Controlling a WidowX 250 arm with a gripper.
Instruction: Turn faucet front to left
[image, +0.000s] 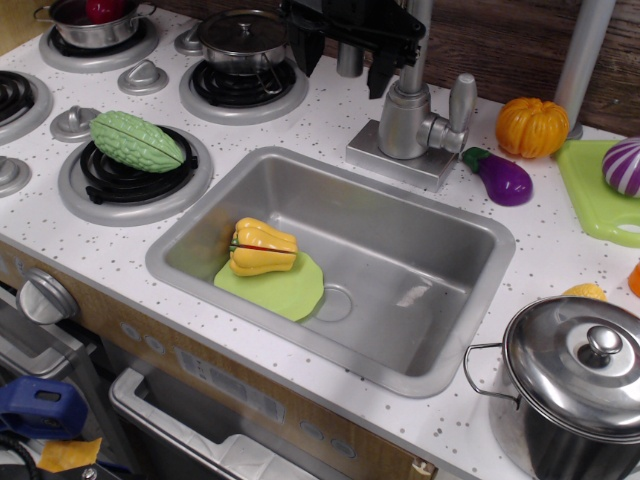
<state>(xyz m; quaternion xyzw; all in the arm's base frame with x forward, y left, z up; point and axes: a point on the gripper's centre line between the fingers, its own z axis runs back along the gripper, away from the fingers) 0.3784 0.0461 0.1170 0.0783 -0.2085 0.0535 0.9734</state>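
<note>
At far left a green bitter gourd (137, 141) lies on a burner, and right of it a yellow squash (262, 247) sits on a green plate (285, 288) in the sink (190, 235). At top centre the black gripper (350, 58) hangs over the back counter, its fingers spread apart and holding nothing, the faucet's small head showing between them. The faucet (412, 125) stands on its square base behind the sink, lever to its right. Further right lie an eggplant (499, 176) and an orange pumpkin (531, 127). The step looks like contact at the spout; next, a push toward frame left.
</note>
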